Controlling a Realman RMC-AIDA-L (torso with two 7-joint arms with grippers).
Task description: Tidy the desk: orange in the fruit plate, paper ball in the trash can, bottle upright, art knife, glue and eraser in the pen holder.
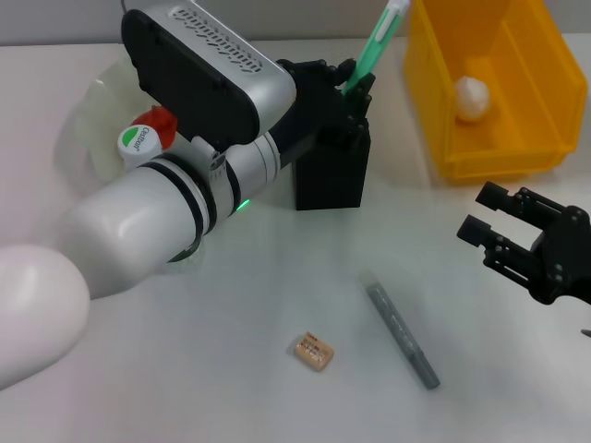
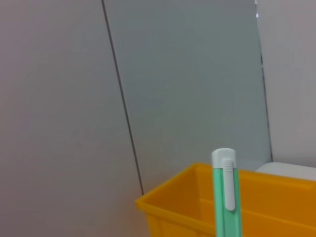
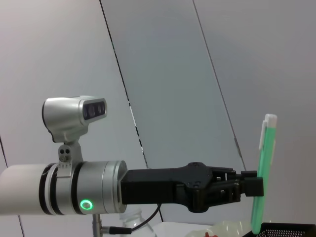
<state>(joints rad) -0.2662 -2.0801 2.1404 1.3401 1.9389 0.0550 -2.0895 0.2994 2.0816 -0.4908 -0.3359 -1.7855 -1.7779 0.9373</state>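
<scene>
My left gripper [image 1: 355,83] is shut on the glue [image 1: 379,41], a green translucent stick held nearly upright over the black mesh pen holder [image 1: 332,171]. In the right wrist view the glue [image 3: 261,163] has its lower end at the pen holder's rim [image 3: 289,228]. The art knife [image 1: 402,334] and the eraser [image 1: 314,352] lie on the table in front. The paper ball [image 1: 471,97] lies in the yellow trash can [image 1: 443,83]. The bottle's cap [image 1: 138,140] and the orange [image 1: 159,120] peek out behind my left arm, by the fruit plate [image 1: 97,101]. My right gripper [image 1: 478,214] hovers open at the right.
My left arm covers much of the table's left side, hiding most of the bottle and the plate. The trash can stands close to the right of the pen holder. In the left wrist view, the glue [image 2: 226,197] stands before the trash can [image 2: 177,207].
</scene>
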